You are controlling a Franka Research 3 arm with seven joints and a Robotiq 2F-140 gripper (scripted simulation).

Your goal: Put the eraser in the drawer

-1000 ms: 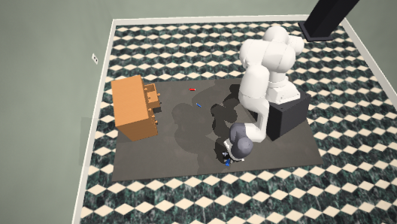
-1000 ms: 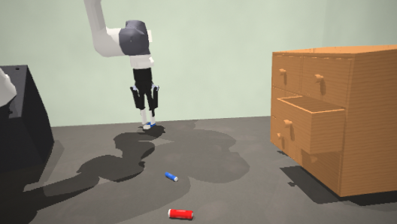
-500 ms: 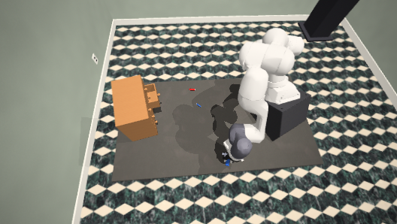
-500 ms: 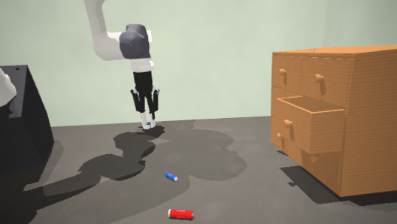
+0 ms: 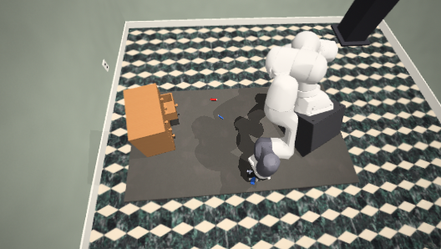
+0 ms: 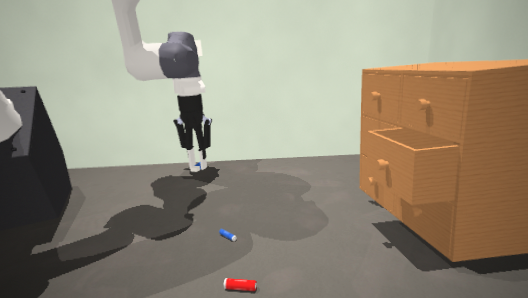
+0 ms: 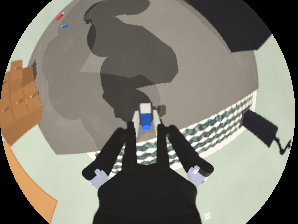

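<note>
The eraser (image 5: 253, 180) (image 6: 198, 165) (image 7: 146, 119), blue with a white end, is low at the mat near its front edge. My gripper (image 5: 254, 178) (image 6: 197, 167) (image 7: 146, 115) points down over it, part open, with a fingertip on each side of the eraser. The fingers stand close to its sides; I see no clear grip. The orange chest (image 5: 142, 110) (image 6: 492, 160) (image 7: 21, 102) stands upright far from the gripper. Its right drawer of the middle row (image 6: 435, 175) is pulled out; the other drawers look shut.
A small blue cylinder (image 5: 220, 117) (image 6: 228, 235) (image 7: 64, 26) and a red cylinder (image 5: 213, 99) (image 6: 241, 285) (image 7: 60, 16) lie on the mat between the chest and the arm's dark base block (image 5: 319, 129) (image 6: 35, 130). Knobs stick out from the chest's front.
</note>
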